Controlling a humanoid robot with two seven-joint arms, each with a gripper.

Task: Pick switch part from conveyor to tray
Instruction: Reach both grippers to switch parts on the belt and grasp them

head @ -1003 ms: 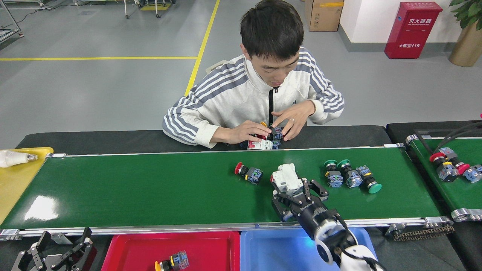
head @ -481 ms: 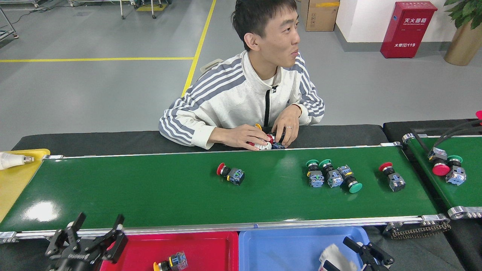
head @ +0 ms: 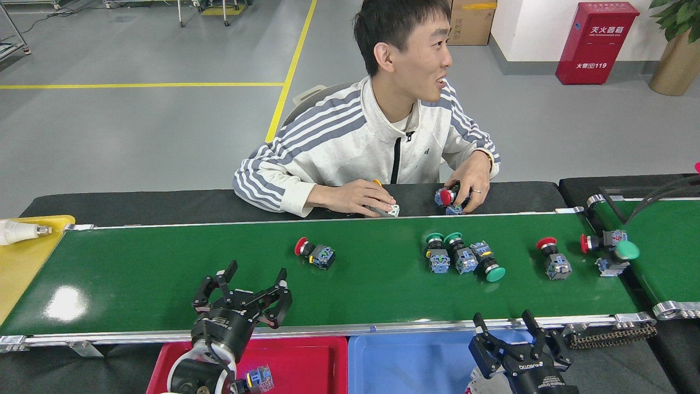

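On the long green conveyor lie several switch parts: a red-capped one at the middle, three green-capped ones side by side to its right, and another red-capped one further right. My left gripper hovers open over the belt's near edge, left of and nearer than the middle red part, holding nothing. My right gripper stands open and empty at the near rail above the blue tray. The red tray holds one yellow-capped switch part.
A person sits behind the belt; one hand rests on parts, the other hand holds a red-capped switch. A second green belt at the right carries more parts. A yellow surface with a white bulb lies far left.
My left gripper moved forward over the near rail to the belt's edge. My right gripper, which held a white part over the belt a second ago, now stands empty. The parts drifted left.
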